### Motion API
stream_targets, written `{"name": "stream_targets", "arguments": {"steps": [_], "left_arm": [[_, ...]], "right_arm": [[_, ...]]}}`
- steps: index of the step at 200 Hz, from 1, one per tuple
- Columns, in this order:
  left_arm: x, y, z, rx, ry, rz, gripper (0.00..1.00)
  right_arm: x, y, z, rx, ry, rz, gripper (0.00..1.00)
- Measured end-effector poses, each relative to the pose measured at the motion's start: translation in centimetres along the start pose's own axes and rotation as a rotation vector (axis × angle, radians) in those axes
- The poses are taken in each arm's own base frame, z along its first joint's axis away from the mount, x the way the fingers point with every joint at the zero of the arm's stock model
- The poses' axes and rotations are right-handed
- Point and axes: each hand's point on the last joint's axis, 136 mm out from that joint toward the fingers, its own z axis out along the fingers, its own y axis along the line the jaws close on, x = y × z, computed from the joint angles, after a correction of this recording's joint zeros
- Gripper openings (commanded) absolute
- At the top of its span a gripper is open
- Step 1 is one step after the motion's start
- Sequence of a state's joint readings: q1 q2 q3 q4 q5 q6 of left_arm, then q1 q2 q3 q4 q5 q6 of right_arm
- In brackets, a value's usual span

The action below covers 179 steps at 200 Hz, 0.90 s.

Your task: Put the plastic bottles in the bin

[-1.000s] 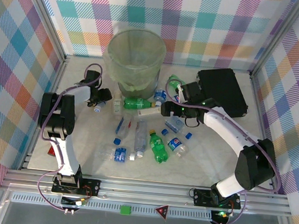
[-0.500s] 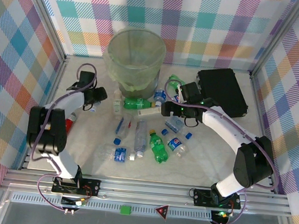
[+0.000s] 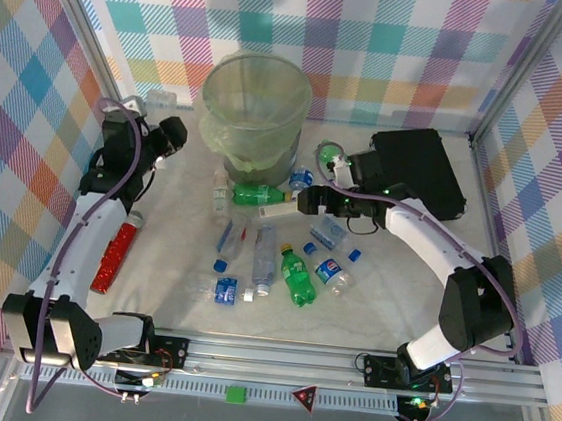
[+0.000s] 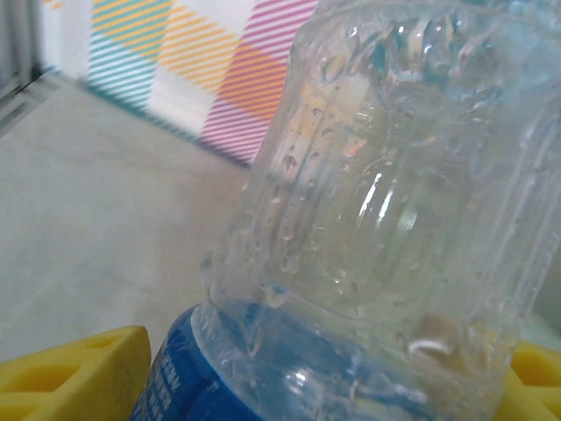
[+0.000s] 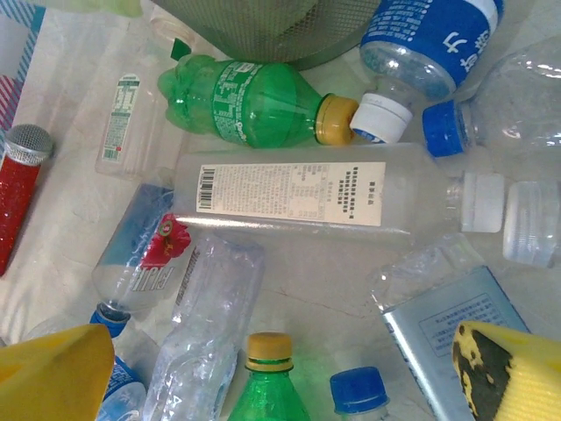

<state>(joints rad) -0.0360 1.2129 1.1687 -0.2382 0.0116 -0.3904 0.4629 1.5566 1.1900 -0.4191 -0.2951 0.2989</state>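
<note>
Top external view. The bin (image 3: pixel 258 138), a round wire-mesh basket lined with a pale green bag, stands at the far middle of the tabletop (image 3: pixel 405 274). The left gripper (image 3: pixel 171 137) hangs just beside the bin's left wall, below rim height. The plastic bottles (image 3: pixel 264 259), green and clear, lie scattered in front of the bin. The right gripper (image 3: pixel 300 200) hovers over their far edge, near a green bottle (image 3: pixel 258 194) lying by the bin's base. A black case (image 3: pixel 416 169) lies at the far right and a red microphone (image 3: pixel 116 253) at the left.

Left wrist view. The left gripper (image 4: pixel 307 386) is partly closed on a clear bottle (image 4: pixel 386 202) with a blue label, which sits between the yellow fingers (image 4: pixel 70 377), above the tabletop (image 4: pixel 96 237).

Right wrist view. The right gripper (image 5: pixel 280 373) stands wide open and holds nothing; its yellow fingers (image 5: pixel 504 368) frame the pile below. The green bottle (image 5: pixel 254 101) lies against the bin (image 5: pixel 263 26), with a white-labelled bottle (image 5: pixel 324 197) just beside it. The red microphone (image 5: pixel 17 193) lies at the left edge.
</note>
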Motion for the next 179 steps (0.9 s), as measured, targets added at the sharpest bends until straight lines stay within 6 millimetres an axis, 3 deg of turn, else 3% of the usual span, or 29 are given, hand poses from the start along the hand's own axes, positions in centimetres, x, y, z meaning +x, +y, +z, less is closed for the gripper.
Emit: {"name": "stream_targets", "arguments": {"steps": [42, 74, 103, 145, 179], "left_arm": [[-2.4, -8.6, -1.2, 0.24, -0.004, 0.039, 0.42], [-2.7, -13.7, 0.6, 0.358, 0.035, 0.086, 0.42], [-0.7, -15.5, 3.8, 0.369, 0.113, 0.123, 0.42], [2.8, -15.8, 8.1, 0.33, 0.237, 0.157, 0.42], [2.9, -17.7, 9.9, 0.346, 0.262, 0.182, 0.43]], "right_arm": [[0.1, -1.6, -0.6, 0.005, -0.008, 0.042, 0.99], [1.0, -2.6, -1.1, 0.038, -0.004, 0.063, 0.99], [1.4, -3.0, -1.8, 0.062, -0.017, 0.064, 0.99], [1.9, -3.7, -2.4, 0.105, -0.025, 0.065, 0.99], [1.9, -3.8, -2.9, 0.122, -0.038, 0.062, 0.99]]}}
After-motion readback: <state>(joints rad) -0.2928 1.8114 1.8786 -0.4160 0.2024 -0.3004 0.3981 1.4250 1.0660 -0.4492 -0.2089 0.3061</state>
